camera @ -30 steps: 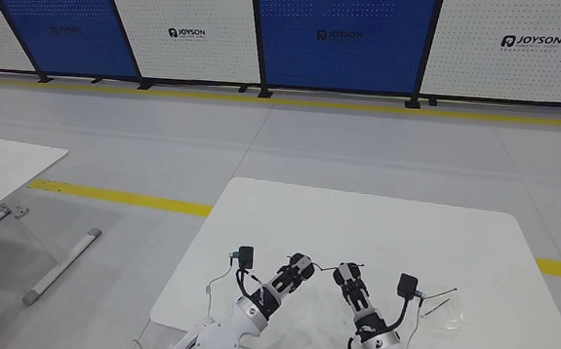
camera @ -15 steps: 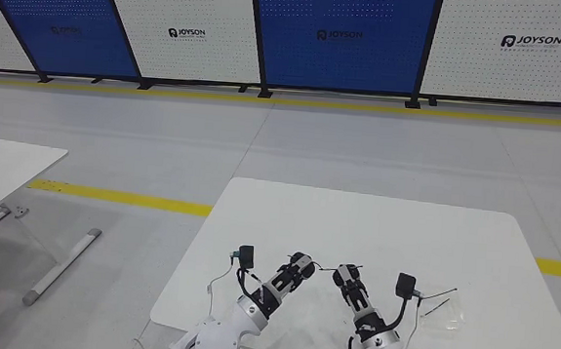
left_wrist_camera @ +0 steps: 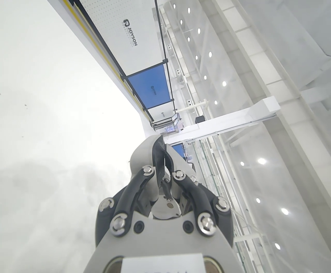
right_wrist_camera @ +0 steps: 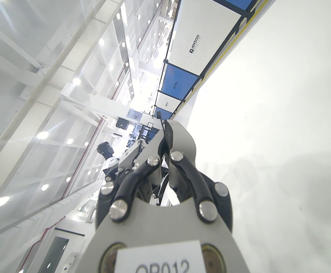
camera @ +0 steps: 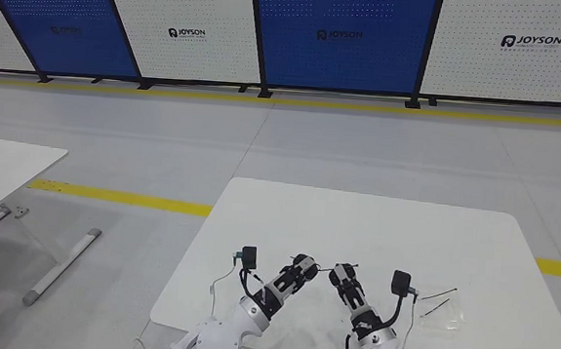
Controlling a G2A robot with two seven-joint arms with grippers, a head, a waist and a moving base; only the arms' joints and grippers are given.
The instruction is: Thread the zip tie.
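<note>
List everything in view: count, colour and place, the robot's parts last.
table: one, white, centre foreground.
zip tie: one, black, clamped in the right hand, head past its tips.
loose ties: about two, dark, on the table's right side.
second table: one, white, far left.
panels: several, blue and white, along the back.
floor lines: two, yellow, across the floor.
left hand: one, grey, shut, facing the right hand.
right hand: one, grey, shut on the zip tie.
</note>
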